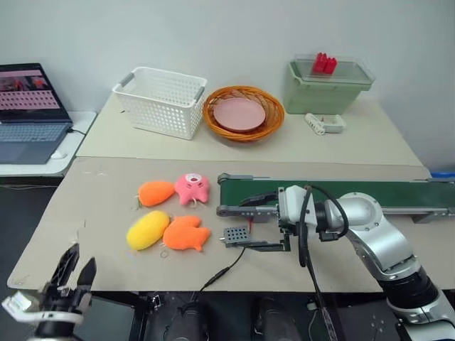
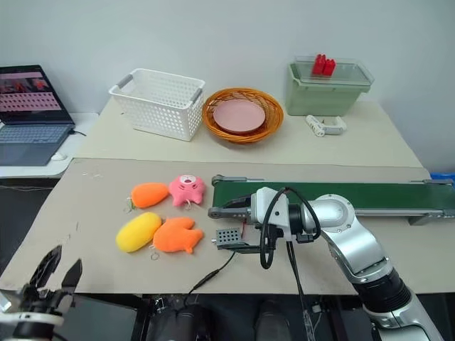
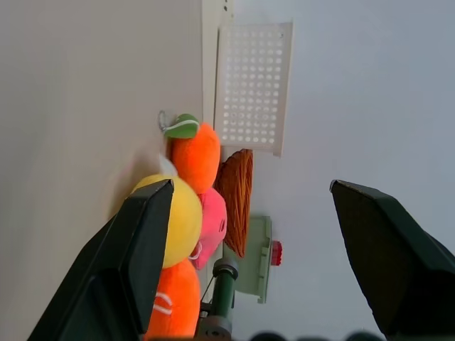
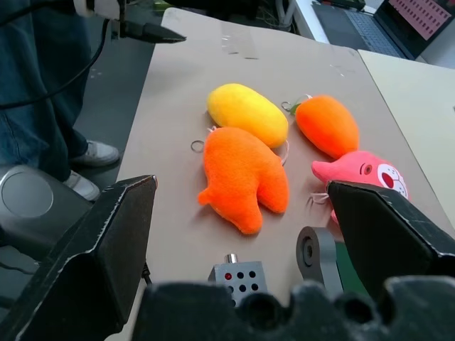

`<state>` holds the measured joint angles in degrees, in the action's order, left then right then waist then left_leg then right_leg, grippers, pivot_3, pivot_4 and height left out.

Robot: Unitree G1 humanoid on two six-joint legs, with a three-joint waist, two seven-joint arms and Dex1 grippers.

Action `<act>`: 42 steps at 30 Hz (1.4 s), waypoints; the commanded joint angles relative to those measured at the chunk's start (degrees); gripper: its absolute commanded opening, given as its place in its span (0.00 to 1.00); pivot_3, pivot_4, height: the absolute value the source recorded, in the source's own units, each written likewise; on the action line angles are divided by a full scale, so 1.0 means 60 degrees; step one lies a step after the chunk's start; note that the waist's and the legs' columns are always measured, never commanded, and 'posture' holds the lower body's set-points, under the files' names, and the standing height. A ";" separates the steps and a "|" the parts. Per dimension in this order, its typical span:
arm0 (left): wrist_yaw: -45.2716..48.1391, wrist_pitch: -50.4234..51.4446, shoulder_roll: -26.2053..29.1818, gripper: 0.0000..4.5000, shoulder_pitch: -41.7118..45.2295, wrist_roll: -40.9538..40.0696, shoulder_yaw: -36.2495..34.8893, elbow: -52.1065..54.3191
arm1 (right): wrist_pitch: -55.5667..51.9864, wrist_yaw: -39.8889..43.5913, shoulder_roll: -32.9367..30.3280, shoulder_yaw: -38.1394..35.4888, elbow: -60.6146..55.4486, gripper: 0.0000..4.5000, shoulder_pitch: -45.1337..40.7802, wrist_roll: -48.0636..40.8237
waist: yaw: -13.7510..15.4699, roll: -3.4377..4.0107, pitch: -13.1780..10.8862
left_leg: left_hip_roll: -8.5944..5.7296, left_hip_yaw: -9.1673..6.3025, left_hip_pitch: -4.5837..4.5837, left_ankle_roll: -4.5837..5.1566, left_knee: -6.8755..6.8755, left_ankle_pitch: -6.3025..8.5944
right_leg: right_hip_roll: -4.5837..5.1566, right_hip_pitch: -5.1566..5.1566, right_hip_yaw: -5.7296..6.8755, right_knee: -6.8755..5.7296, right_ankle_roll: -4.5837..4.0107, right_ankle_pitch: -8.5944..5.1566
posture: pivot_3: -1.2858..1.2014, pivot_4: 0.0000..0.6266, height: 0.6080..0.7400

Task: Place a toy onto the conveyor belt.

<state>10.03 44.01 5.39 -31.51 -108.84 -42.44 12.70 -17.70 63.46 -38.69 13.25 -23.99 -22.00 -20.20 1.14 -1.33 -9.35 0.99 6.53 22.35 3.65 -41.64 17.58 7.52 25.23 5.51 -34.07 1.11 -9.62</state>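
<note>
The yellow oval toy (image 1: 147, 229) lies on the brown table near its front left, touching an orange plush (image 1: 186, 233); the right wrist view has the same toy (image 4: 247, 114). The dark green conveyor belt (image 1: 370, 193) runs in its grey frame from the table's middle to the right. My right gripper (image 1: 243, 224) points left over the belt's near end, open and holding nothing, well right of the toy. My left gripper (image 1: 76, 268) hangs open and empty off the table's front left corner, and its wrist view looks along the tabletop at the toy (image 3: 181, 213).
A second orange plush (image 1: 155, 192) and a pink plush (image 1: 192, 189) lie just behind the toy. A small grey box (image 1: 237, 234) with a cable sits by the belt's end. At the back stand a white basket (image 1: 162, 99), a wicker basket (image 1: 243, 114), a green bin (image 1: 328, 84) and a laptop (image 1: 28, 106).
</note>
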 commanded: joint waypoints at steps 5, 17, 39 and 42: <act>0.0893 -0.0213 -0.0353 0.84 0.0470 0.1861 0.1694 -0.0054 | -0.0019 0.0124 -0.0089 -0.0144 -0.0039 1.00 -0.0335 -0.0053 | -0.0050 -0.0010 0.0006 | -0.0009 0.0011 0.0032 0.0023 -0.0003 0.0005 | 0.0002 -0.0007 -0.0010 0.0001 -0.0006 0.0005 | 0.52 0.24 1.00; -0.0023 -0.1268 -0.0456 0.84 0.2608 0.2562 0.1875 -0.1196 | -0.0330 -0.0205 -0.0233 -0.0423 -0.0222 1.00 -0.0294 -0.0098 | 0.0036 0.0002 0.0003 | 0.0008 -0.0011 0.0051 0.0078 0.0002 -0.0047 | -0.0011 0.0011 0.0010 -0.0005 -0.0078 0.0041 | 0.52 0.24 1.00; -0.1470 -0.1442 -0.0616 0.84 0.4569 0.3336 0.2441 -0.1754 | -0.0690 -0.0725 -0.0278 -0.0645 -0.0586 1.00 -0.0155 -0.0316 | 0.0342 0.0010 0.0004 | -0.0012 -0.0043 0.0090 0.0065 -0.0004 -0.0081 | -0.0004 0.0002 0.0050 0.0012 -0.0058 0.0050 | 0.52 0.24 1.00; -0.1289 -0.1447 -0.0566 0.84 0.4616 0.3438 0.2359 -0.2061 | -0.0733 -0.0786 -0.0274 -0.0669 -0.0629 1.00 -0.0136 -0.0331 | 0.0310 0.0011 0.0005 | -0.0011 -0.0044 0.0083 0.0092 -0.0004 -0.0064 | -0.0002 0.0001 0.0049 0.0007 -0.0058 0.0051 | 0.52 0.24 1.00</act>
<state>1.06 34.03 2.14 -4.21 -88.17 -29.09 1.67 -21.74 59.28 -39.99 11.04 -25.77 -23.00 -21.41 3.00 -1.26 -9.32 0.92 6.27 22.83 4.20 -41.67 17.20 7.51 25.23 5.79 -34.03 0.79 -9.34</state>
